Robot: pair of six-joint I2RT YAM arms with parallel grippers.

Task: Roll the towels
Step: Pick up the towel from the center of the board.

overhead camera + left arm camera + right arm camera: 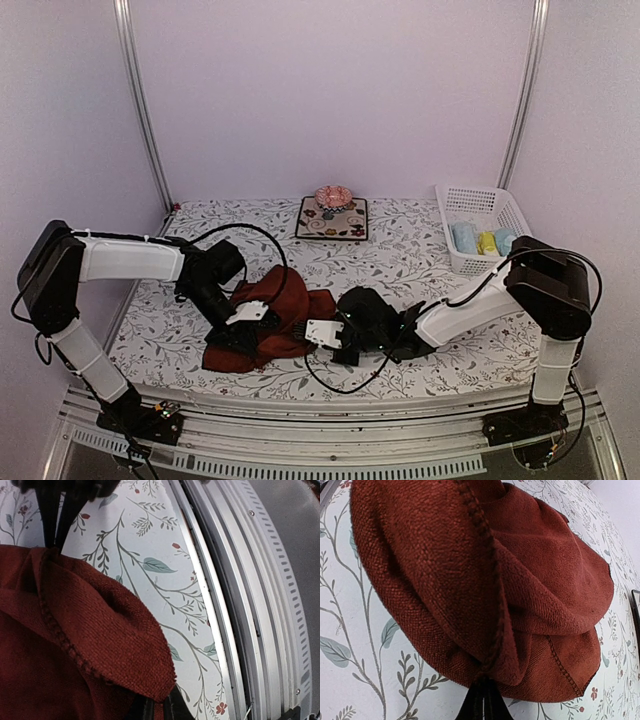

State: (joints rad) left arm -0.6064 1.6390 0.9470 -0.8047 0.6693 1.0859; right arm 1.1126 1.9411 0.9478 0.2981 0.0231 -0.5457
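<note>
Dark red towel (268, 322) is bunched in a heap on the table (400, 262), near the front edge and left of centre. Its folds hide most of its own shape, so no clean edge line can be read from the top view. There both sets of fingertips are buried in or against the cloth and hard to make out. In the left wrist view the left fingers (159, 707) are cut off by the bottom edge; they are pinched narrow with a strip of red cloth between them, gripping the towel at a low corner. Dark narrow parts at the top edge of that view (52, 510) meet the towel's hem, but they are cropped, so I can't tell what they belong to. In the right wrist view the right fingers (482, 700) are closed tight on a gathered fold at the towel's underside, tips only, the rest cropped. Stitched hem runs down into that pinch. A white basket (480, 205) at the back right holds rolled towels: pale blue (463, 238), yellow (487, 243), and another pale blue one (505, 241) partly hidden by the right arm. A square floral mat (345, 222) sits at the back centre.
</note>
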